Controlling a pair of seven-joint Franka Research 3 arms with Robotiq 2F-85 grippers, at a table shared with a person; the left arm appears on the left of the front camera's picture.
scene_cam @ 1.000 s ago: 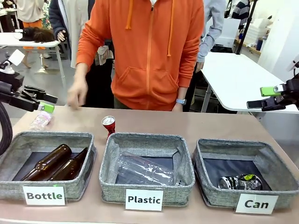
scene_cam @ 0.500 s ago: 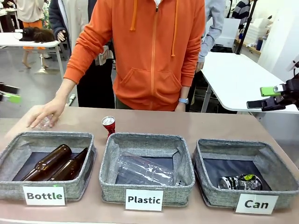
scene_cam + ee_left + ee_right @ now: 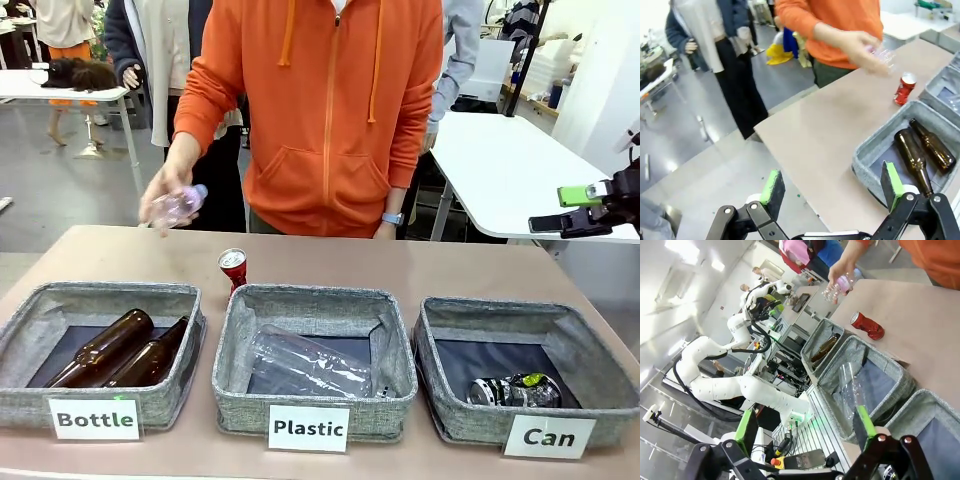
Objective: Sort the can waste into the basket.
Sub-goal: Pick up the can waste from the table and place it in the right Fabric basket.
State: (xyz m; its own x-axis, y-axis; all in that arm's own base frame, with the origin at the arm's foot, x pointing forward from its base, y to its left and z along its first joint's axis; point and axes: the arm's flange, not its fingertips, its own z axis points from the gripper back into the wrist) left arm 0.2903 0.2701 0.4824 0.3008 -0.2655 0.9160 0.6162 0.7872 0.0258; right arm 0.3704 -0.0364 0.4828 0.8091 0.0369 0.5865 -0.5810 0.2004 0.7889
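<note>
Red can: The red can [image 3: 232,268] stood upright on the bare surface [image 3: 450,270], just beyond the far rim of the Plastic basket [image 3: 236,395], at about 11 o'clock from that basket's centre.
Crushed can: A dark crushed can [image 3: 512,391] with green-yellow marks lay on its side on the dark floor of the Can basket [image 3: 470,425], toward the 6 o'clock wall.
Baskets: Three grey fabric bins stood in a row, the Bottle basket [image 3: 20,400] at 9 o'clock, Plastic in the middle and Can at 3 o'clock.
Other waste: Two brown glass bottles [image 3: 105,347] lay in the Bottle basket, and a clear plastic bottle [image 3: 305,365] lay in the Plastic basket.
Person: A person in an orange hoodie stood at the far side, one hand [image 3: 165,200] raised above the surface and holding a small clear bottle [image 3: 183,205], at 10 o'clock from the red can.
Left gripper: The left gripper [image 3: 832,185] stood wide and empty off the end of the surface, well apart from the red can.
Right gripper: The right gripper [image 3: 548,209] stood wide and empty at 1 o'clock from the Can basket, clear of the surface.
</note>
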